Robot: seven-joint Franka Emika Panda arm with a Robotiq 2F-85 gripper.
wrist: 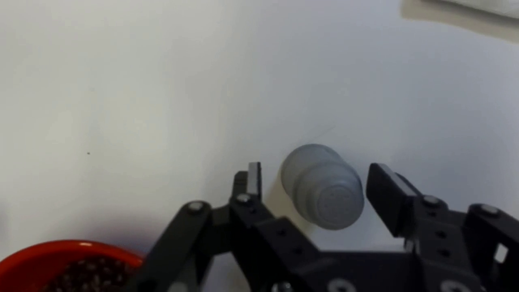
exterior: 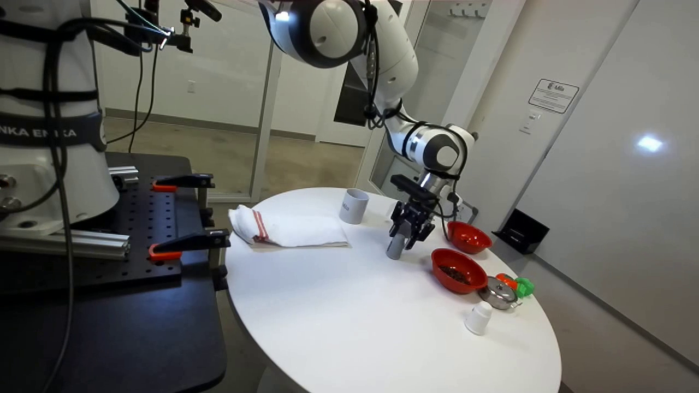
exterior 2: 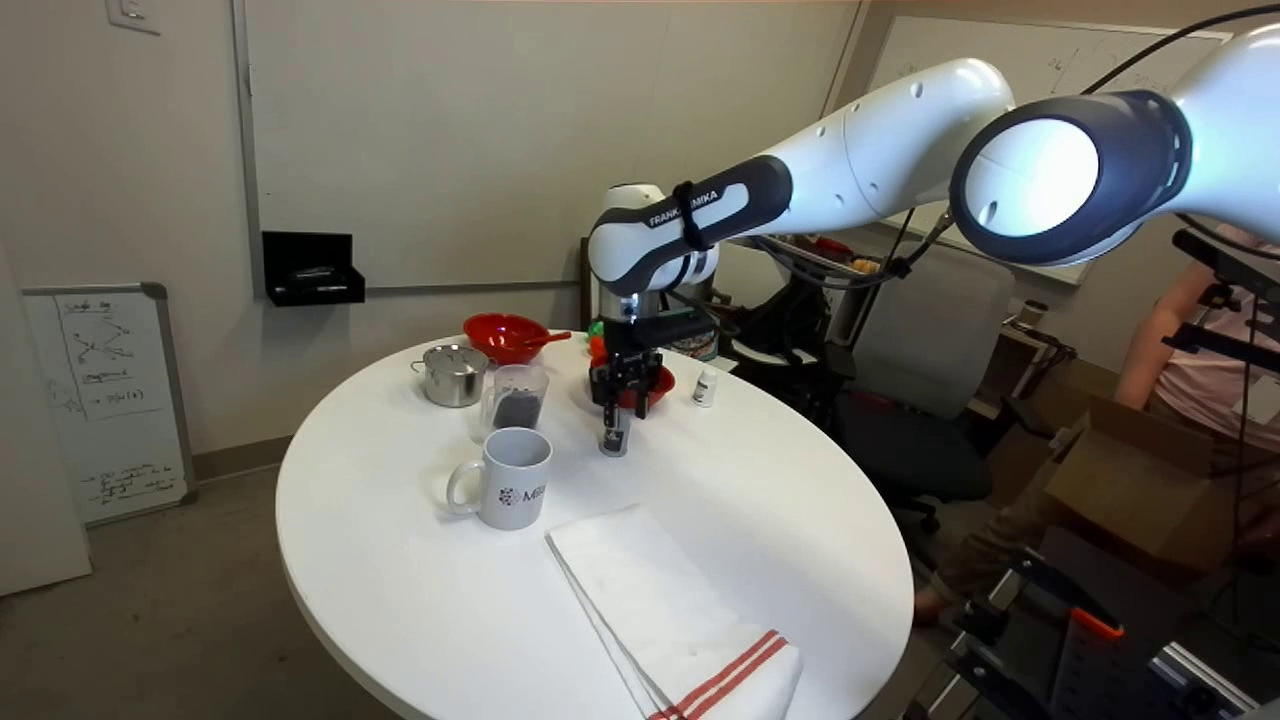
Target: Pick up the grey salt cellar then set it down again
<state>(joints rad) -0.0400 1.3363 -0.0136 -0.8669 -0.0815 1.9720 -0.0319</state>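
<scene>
The grey salt cellar [wrist: 328, 190] stands upright on the white table, with its holed top toward the wrist camera. It shows in both exterior views, at the gripper's tips, as a small grey cylinder [exterior: 395, 249] [exterior 2: 614, 440]. My gripper [wrist: 314, 174] is open, with one finger on each side of the cellar. In the wrist view a gap shows on both sides, wider at the left finger and narrow at the right finger. The gripper [exterior: 405, 236] points down over the cellar in both exterior views, and its fingers partly hide the cellar's upper part.
A red bowl of dark bits [exterior: 456, 271] stands close beside the gripper; another red bowl [exterior: 469, 238] is behind. A pale mug [exterior 2: 515, 482], clear cup [exterior 2: 518, 392], metal pot [exterior 2: 453, 375], folded towel [exterior: 300, 230] and white shaker [exterior: 478, 318] stand around.
</scene>
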